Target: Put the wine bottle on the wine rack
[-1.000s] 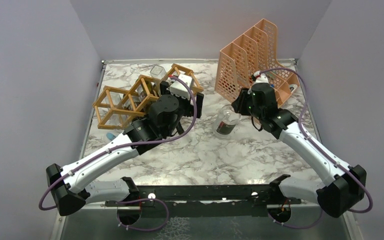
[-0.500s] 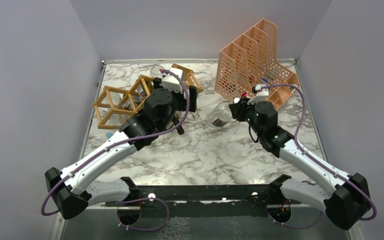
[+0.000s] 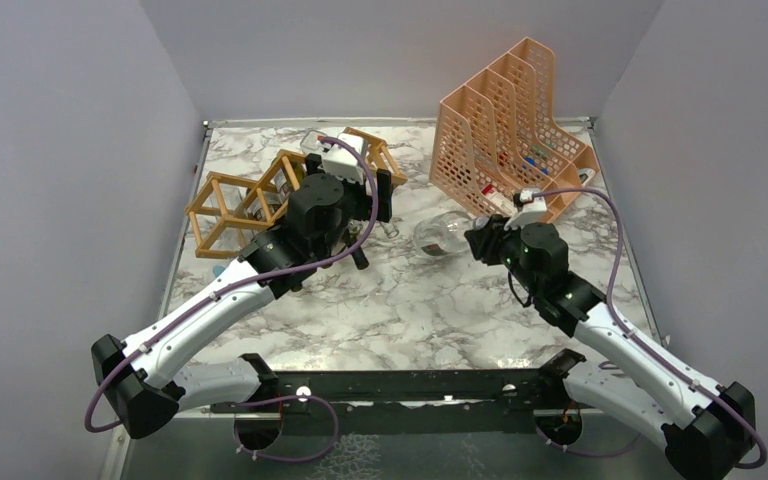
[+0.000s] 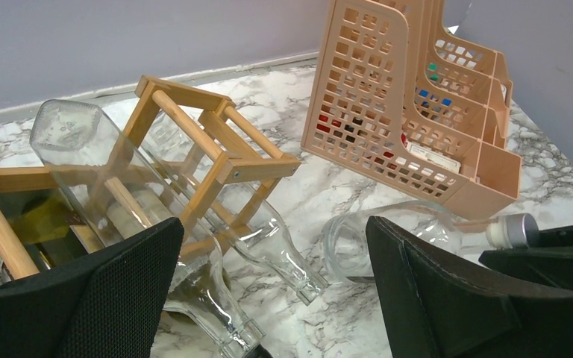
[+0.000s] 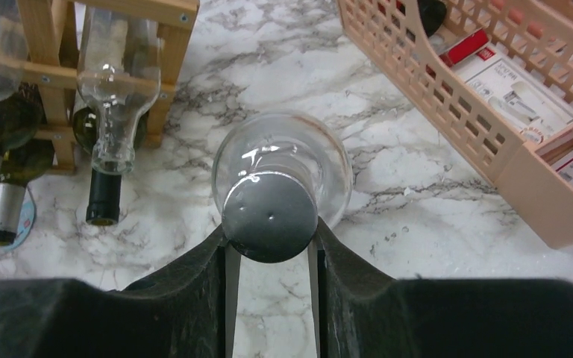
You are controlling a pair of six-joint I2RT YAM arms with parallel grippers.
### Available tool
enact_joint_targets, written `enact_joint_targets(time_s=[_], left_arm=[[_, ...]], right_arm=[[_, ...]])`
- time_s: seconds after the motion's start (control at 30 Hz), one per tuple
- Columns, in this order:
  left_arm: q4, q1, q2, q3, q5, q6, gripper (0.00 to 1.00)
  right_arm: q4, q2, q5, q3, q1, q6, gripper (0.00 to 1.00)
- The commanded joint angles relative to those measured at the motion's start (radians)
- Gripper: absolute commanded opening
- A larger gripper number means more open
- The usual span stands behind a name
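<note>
The wine bottle (image 3: 438, 234) is clear glass with a grey screw cap (image 5: 271, 216). It lies roughly level, base toward the wine rack (image 3: 245, 200), a light wooden frame of open cells at the back left. My right gripper (image 5: 271, 240) is shut on the bottle's capped neck, seen from above at the right gripper (image 3: 480, 241). The left wrist view shows the wine bottle (image 4: 395, 224) to the right of the wine rack (image 4: 220, 149). My left gripper (image 3: 374, 226) hangs open beside the rack's right end, holding nothing, and the left gripper (image 4: 274, 224) has rack bottle necks below it.
Several bottles lie in the rack, among them a clear one (image 5: 116, 104) and green ones (image 5: 0, 142), necks pointing out over the marble table (image 3: 410, 310). A peach mesh file holder (image 3: 505, 110) with small items stands at the back right, close behind the held bottle.
The right arm has drawn back from the file holder toward the near side, turning the already tilted bottle a little. The left gripper shifted slightly toward the rack, then held still.
</note>
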Motion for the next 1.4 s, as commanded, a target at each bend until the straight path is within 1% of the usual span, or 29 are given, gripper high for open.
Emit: enact_joint_targets(time_s=[0.0, 0.17, 0.5, 0.63, 0.73, 0.8, 0.87, 0.9, 1.0, 1.13, 1.27, 1.37], left_arm=[[0.006, 0.006, 0.001, 0.007, 0.016, 0.001, 0.99], [0.0, 0.007, 0.001, 0.002, 0.018, 0.003, 0.99], [-0.003, 0.007, -0.021, -0.01, 0.018, 0.002, 0.99], [-0.005, 0.007, -0.033, -0.019, 0.014, 0.002, 0.99], [-0.01, 0.006, -0.04, -0.021, 0.013, 0.002, 0.99], [-0.014, 0.007, -0.048, -0.023, 0.011, 0.003, 0.99], [-0.011, 0.007, -0.055, -0.029, 0.012, 0.003, 0.99], [-0.007, 0.008, -0.059, -0.033, 0.014, 0.003, 0.99], [-0.006, 0.007, -0.067, -0.035, 0.022, 0.004, 0.99], [-0.01, 0.007, -0.076, -0.04, 0.025, 0.009, 0.99], [0.001, 0.007, -0.084, -0.048, 0.028, 0.009, 0.99], [0.005, 0.007, -0.083, -0.05, 0.037, 0.009, 0.99]], right_arm=[[-0.269, 0.039, -0.15, 0.04, 0.011, 0.021, 0.01], [-0.365, 0.086, -0.209, 0.104, 0.009, -0.006, 0.01], [-0.33, 0.146, -0.223, 0.093, 0.011, -0.042, 0.01], [-0.307, 0.184, -0.184, 0.083, 0.011, -0.051, 0.02], [-0.308, 0.214, -0.149, 0.091, 0.01, -0.034, 0.05], [-0.326, 0.23, -0.097, 0.106, 0.01, -0.006, 0.12], [-0.337, 0.243, -0.074, 0.129, 0.01, -0.006, 0.2], [-0.342, 0.251, -0.067, 0.142, 0.01, -0.014, 0.25], [-0.405, 0.276, 0.0, 0.196, 0.01, -0.029, 0.45], [-0.486, 0.271, 0.085, 0.227, 0.01, -0.066, 0.63], [-0.512, 0.223, 0.157, 0.229, 0.01, -0.043, 0.78], [-0.522, 0.22, 0.171, 0.23, 0.009, 0.014, 0.83]])
